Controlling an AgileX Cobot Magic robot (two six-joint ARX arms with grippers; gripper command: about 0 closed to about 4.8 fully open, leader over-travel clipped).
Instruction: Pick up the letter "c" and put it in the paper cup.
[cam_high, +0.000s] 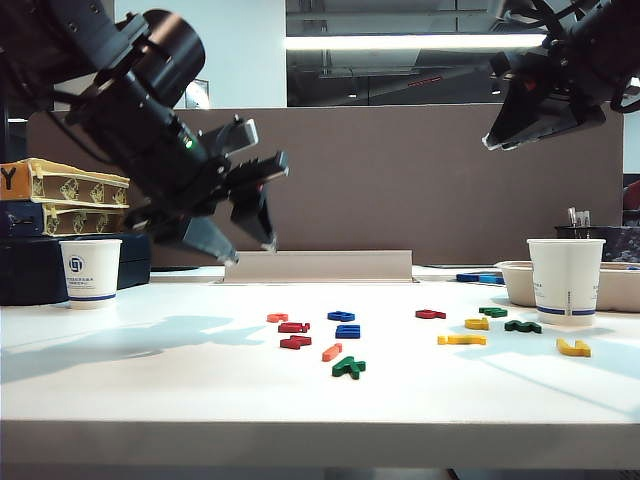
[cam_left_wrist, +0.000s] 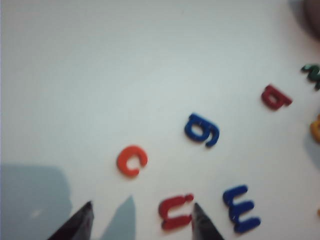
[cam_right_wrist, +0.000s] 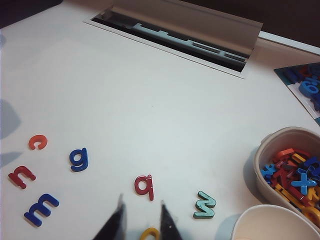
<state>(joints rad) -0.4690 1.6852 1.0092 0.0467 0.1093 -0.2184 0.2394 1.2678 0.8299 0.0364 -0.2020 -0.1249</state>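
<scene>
The letter "c" (cam_left_wrist: 131, 160) is a small orange-red curved piece lying flat on the white table, at the left end of the scattered letters (cam_high: 277, 318), and it also shows in the right wrist view (cam_right_wrist: 38, 142). My left gripper (cam_high: 252, 252) hangs open above the table, up and left of the c; its two dark tips (cam_left_wrist: 142, 206) stand wide apart with nothing between them. My right gripper (cam_high: 505, 140) is high at the upper right, open and empty (cam_right_wrist: 141, 202). One paper cup (cam_high: 90, 272) stands at the far left, another paper cup (cam_high: 565, 280) at the right.
A red "n" (cam_left_wrist: 175, 212), blue "g" (cam_left_wrist: 202, 130) and blue "m" (cam_left_wrist: 241, 208) lie close to the c. More red, green and yellow letters spread to the right. A beige bowl (cam_right_wrist: 265, 155) of letters sits by the right cup. Boxes (cam_high: 60, 200) are stacked at the back left.
</scene>
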